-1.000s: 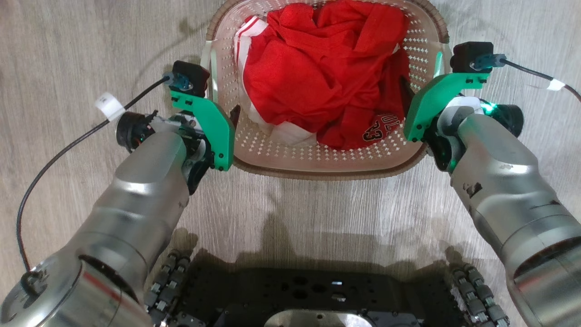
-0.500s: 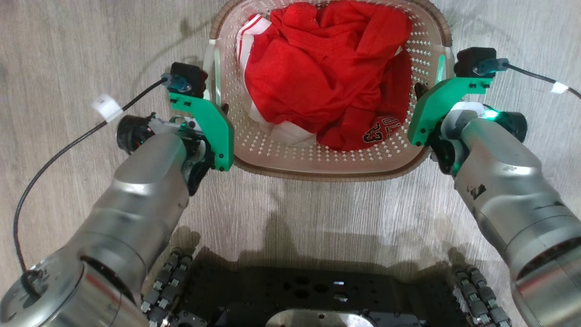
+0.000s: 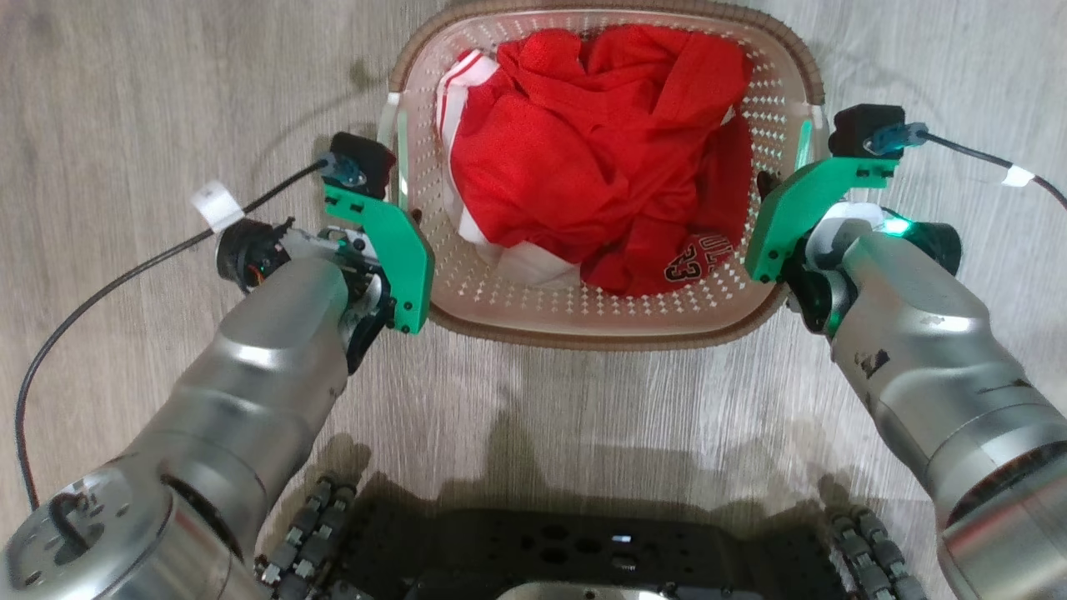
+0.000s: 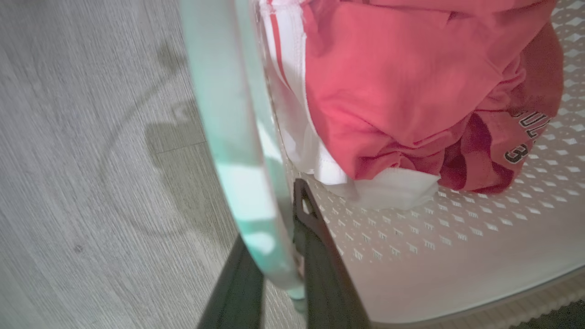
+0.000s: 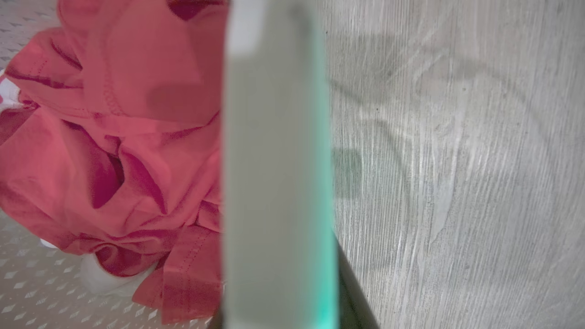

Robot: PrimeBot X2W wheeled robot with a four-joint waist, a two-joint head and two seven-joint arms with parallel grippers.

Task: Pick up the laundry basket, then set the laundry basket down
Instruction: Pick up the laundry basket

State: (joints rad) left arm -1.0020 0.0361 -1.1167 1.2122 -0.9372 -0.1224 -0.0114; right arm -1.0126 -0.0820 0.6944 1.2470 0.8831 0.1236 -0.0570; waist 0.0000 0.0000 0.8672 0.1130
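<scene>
Head view: laundry basket (image 3: 600, 337) over the wood floor (image 3: 125, 100), straight ahead of the robot's base, between both arms. Red clothes (image 3: 583, 142) heaped inside, white trim showing. Whether the basket's bottom touches the floor: cannot tell.

Left wrist view: left gripper (image 4: 274, 219) clamped on the left handle (image 4: 228, 114), one dark finger on each side of the pale strap.

Right wrist view: right gripper (image 5: 279, 292) closed on the right handle (image 5: 274, 160); one finger (image 5: 352, 292) lies against its floor side.
</scene>
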